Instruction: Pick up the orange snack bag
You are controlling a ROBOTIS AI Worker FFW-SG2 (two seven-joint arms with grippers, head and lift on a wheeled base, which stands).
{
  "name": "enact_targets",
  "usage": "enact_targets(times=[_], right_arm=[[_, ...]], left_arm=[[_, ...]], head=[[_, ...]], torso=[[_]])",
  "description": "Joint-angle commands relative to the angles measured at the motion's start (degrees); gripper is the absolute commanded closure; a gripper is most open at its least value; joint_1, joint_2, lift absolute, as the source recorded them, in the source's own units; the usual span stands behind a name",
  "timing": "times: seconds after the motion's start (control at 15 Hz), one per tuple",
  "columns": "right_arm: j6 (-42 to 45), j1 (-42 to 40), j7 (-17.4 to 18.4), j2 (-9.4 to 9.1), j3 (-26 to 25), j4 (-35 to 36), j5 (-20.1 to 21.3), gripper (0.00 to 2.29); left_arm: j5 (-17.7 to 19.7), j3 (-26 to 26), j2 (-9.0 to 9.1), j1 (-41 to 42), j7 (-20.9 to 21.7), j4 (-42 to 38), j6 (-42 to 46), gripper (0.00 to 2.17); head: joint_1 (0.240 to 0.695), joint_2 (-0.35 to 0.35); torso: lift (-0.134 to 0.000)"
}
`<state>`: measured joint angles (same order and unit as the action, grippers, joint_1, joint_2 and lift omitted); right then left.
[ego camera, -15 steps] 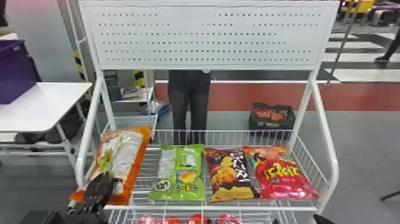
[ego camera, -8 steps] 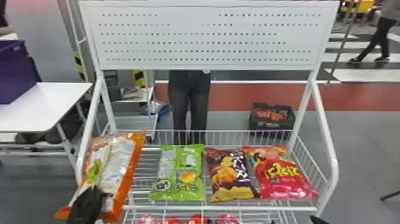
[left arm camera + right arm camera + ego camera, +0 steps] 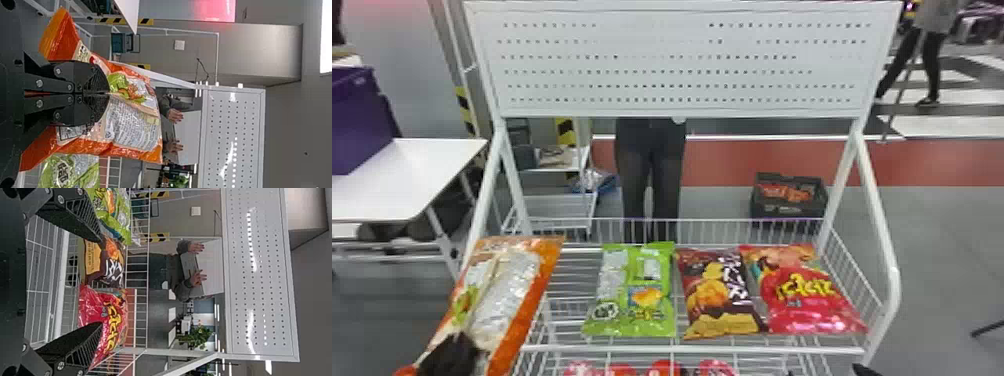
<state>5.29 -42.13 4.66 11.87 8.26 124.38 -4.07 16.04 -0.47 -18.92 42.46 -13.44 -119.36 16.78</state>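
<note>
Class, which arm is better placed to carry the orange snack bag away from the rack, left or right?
Left, most likely: the left tool is closed on the orange snack bag, while the right tool stands open near the red bag and brown bag.

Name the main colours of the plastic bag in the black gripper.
The bag has orange edges and a whitish middle, seen best in the left wrist view.
</note>
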Motion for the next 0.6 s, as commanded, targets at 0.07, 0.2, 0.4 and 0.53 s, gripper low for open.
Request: enact_targets(times=[0.07,0.2,0.4,0.53], right_arm=[[-0.15,0.20,0.00,0.00,-0.26,-0.10,-0.14,0.14],[-0.15,0.20,0.00,-0.09,-0.26,-0.10,-0.06,0.14],[-0.15,0.38,0.00,0.00,-0.26,-0.28,-0.23,0.14],[-0.15,0.56,0.00,0.00,-0.26,-0.46,-0.32,0.14]], left_arm=[[-0.14,0.38,0.02,3.07,0.43,0.00,2.42,1.26],[-0.31,0.12,0.11,4.21,0.69,0.00,4.71,1.26],[-0.84,-0.06,0.02,5.53,0.69,-0.08,6.11,1.26],[-1.19,-0.06,0.20,6.24,0.69,0.09,6.46,1.26]], head=[[0.499,0.000],[0.499,0.000],[0.499,0.000],[0.499,0.000]], torso=[[0.000],[0.000],[0.000],[0.000]])
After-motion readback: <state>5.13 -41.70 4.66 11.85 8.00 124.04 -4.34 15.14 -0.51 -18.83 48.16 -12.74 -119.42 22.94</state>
